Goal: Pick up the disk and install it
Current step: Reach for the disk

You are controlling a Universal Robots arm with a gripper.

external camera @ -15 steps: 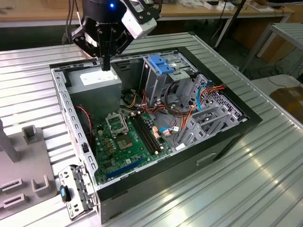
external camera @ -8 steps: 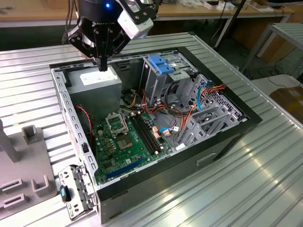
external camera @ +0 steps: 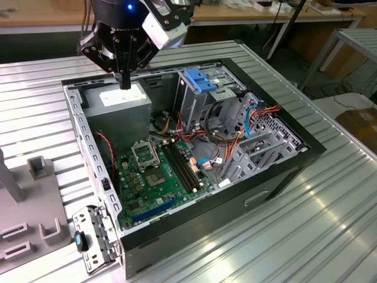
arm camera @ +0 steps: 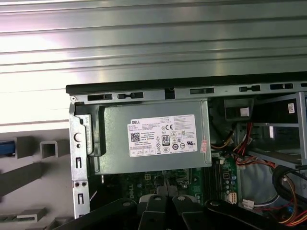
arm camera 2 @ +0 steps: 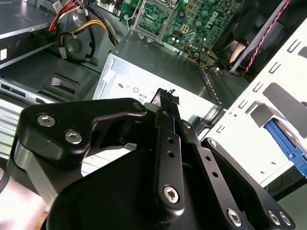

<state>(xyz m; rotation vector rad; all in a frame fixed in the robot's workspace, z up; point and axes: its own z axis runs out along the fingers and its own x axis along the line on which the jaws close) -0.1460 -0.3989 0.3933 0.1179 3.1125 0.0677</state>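
What we take for the flat, dark-metal hard disk (arm camera 2: 287,143) offers a strip of blue plastic side rail in the second wrist view, and a blue sliver (arm camera: 5,147) at the edge of the first wrist view. That is too little for us to be sure. It sits at the pale grey slotted fixture plate (external camera: 35,206), just outside the perforated wall of the open black computer case (external camera: 259,188), on the exterior view's left.

We judge such a drive stiff and dense for its size. Its metal faces are smooth and slippery, and it is easily hurt by a knock. The sound hold is across its narrow width, on the plastic rails or long edges, keeping it level and off the label face.

The black two-finger gripper (external camera: 125,81) hangs well apart from the disk, jaws closed on nothing. It is close above the grey metal power-supply box with a white sticker (external camera: 121,103) in the case's back corner. We cannot tell whether tip and box touch.

In front of the box lies the green motherboard (external camera: 156,177). A plain blue plastic latch plate (external camera: 200,79) tops the drive cage. The case rests on a ribbed metal table (external camera: 306,236).
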